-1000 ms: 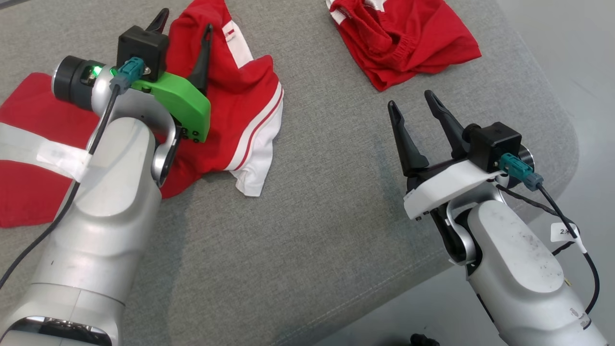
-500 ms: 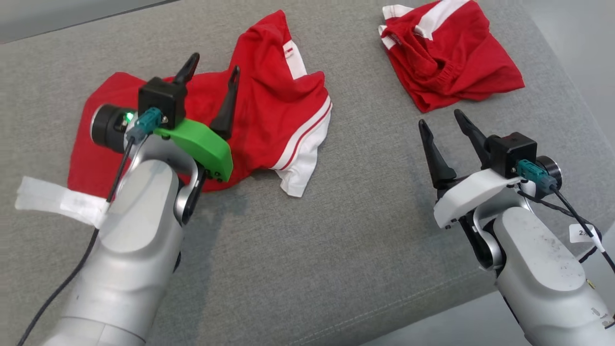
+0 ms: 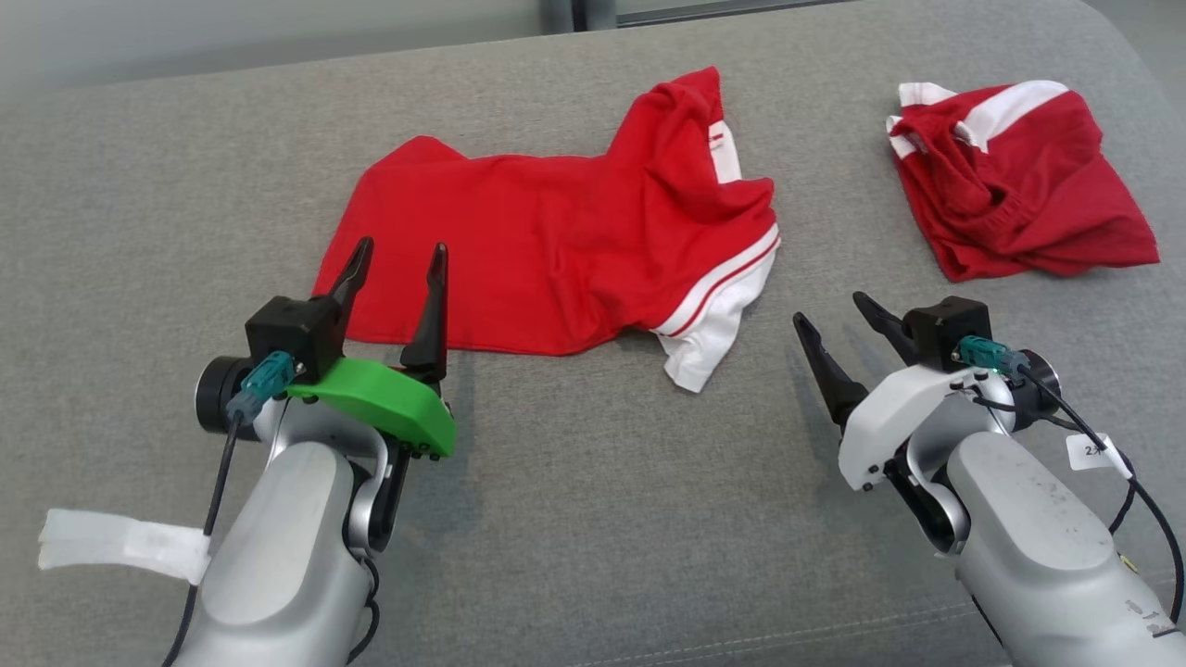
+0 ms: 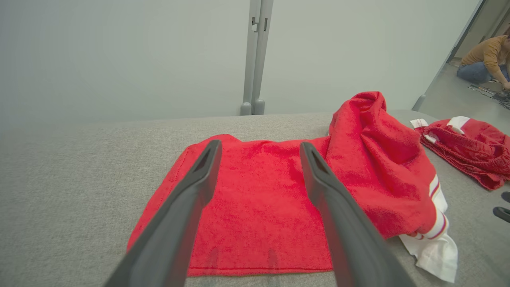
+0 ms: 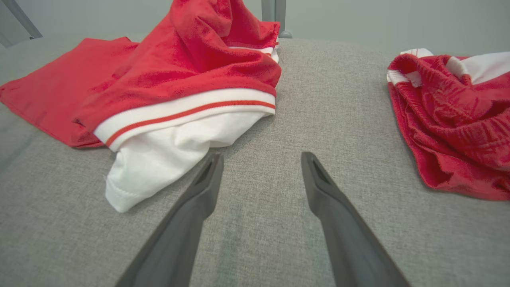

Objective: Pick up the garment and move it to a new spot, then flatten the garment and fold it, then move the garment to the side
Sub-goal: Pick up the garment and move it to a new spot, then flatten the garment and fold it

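The garment (image 3: 556, 250), a red shirt with a white, red-striped sleeve, lies spread on the grey cushion (image 3: 593, 519); its right part is rumpled and humped up. My left gripper (image 3: 402, 246) hovers open over the garment's near left edge, holding nothing. The left wrist view shows its fingers (image 4: 259, 144) wide apart above the flat red cloth (image 4: 259, 199). To the right of the white sleeve (image 3: 709, 352), my right gripper (image 3: 829, 308) stands open and empty. Its fingers (image 5: 261, 155) point over bare cushion, the sleeve (image 5: 159, 159) just to their left.
A second crumpled red and white garment (image 3: 1019, 185) lies at the far right of the cushion, also seen as a red heap (image 5: 458, 119) right of my right fingers. A wall and grey post (image 4: 255, 56) stand behind. A person (image 4: 486, 59) sits on the floor far off.
The head camera has swung, so the whole picture has shifted. My left gripper has drawn back from over the garment's middle to its near left edge. Both grippers stay open.
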`<state>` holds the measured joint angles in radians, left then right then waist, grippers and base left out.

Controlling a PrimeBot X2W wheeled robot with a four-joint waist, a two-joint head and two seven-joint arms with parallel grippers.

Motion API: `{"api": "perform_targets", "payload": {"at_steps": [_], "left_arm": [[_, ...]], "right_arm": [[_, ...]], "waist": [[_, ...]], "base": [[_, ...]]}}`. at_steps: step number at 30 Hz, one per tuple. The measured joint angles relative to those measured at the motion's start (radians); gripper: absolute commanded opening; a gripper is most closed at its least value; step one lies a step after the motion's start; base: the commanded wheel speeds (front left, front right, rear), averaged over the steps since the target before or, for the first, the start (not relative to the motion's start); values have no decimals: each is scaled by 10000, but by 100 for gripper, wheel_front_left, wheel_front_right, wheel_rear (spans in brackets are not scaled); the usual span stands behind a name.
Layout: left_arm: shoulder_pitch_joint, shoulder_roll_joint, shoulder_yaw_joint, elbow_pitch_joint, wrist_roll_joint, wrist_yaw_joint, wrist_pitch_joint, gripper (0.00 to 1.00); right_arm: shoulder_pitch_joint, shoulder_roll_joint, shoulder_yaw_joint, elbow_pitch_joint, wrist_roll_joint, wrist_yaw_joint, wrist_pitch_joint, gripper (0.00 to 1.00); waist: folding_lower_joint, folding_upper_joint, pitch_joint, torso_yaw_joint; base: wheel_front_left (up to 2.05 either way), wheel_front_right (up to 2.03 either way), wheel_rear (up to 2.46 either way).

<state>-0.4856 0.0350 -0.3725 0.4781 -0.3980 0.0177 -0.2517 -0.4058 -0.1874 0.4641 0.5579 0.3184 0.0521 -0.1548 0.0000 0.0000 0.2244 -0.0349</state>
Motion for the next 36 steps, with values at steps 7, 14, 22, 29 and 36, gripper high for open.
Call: {"api": "perform_targets", "payload": {"at_steps": [7,14,22,29,36], "left_arm": [[856,-6,142,-1174,-23,268,0,100],[1267,-6,84,-1902,65,270,0,100],[1786,-2,382,-2495,69,355,-2,100],[2166,2,692,-2940,169,445,-2,100],[2550,4,917,-3244,169,454,-2,100]], "right_arm": [[-278,8,-318,685,359,0,153,100],[-370,38,-809,1348,878,2,153,100],[-620,374,-794,2063,1106,113,163,37],[-892,353,-738,2213,1104,272,8,0],[-1437,-203,-456,1425,502,357,-385,0]], "waist": [[0,0,-109,1041],[0,0,-22,2046],[0,0,208,2723],[0,0,217,2649],[0,0,46,2328]], "base": [[0,0,0],[0,0,0],[0,0,0],[0,0,0],[0,0,0]]}}
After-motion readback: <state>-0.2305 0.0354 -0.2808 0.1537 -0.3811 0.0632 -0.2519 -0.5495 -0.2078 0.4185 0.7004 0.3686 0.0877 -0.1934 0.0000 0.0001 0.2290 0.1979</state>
